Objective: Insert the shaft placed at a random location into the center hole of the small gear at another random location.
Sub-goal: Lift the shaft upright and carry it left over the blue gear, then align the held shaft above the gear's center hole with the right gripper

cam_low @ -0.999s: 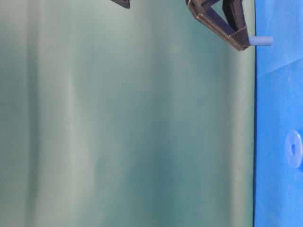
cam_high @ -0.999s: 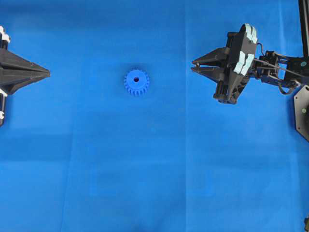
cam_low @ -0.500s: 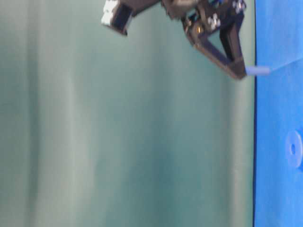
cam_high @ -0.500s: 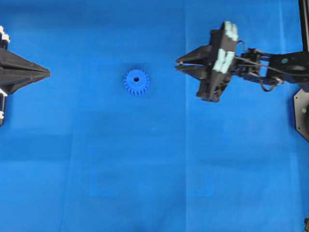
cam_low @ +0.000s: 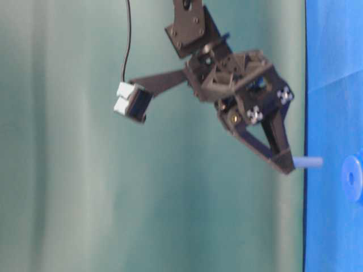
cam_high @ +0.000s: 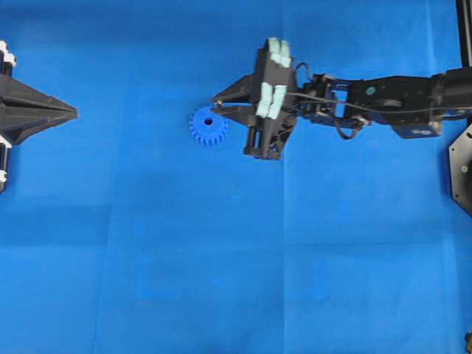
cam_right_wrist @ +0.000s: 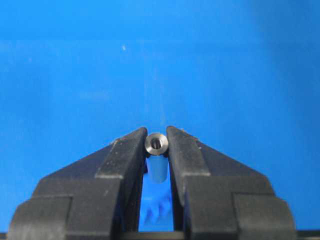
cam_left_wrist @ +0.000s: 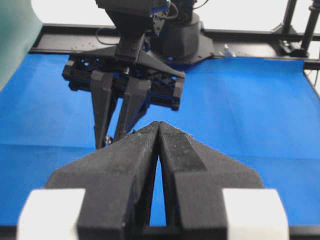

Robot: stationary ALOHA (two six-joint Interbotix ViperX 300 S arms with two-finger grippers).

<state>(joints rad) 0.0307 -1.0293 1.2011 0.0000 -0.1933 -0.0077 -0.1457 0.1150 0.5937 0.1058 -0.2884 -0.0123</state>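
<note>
One small blue plastic toothed gear [cam_high: 209, 126] lies upper centre; one silvery metal shaft [cam_right_wrist: 156, 143] pinched in right fingers [cam_high: 218, 104]; left fingers [cam_high: 74, 112] closed, empty

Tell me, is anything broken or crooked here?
Nothing stands out. The right gripper holds the shaft straight between its fingertips, close to the small gear, which lies flat and whole on the blue table. The left gripper sits shut, off to the side.
</note>
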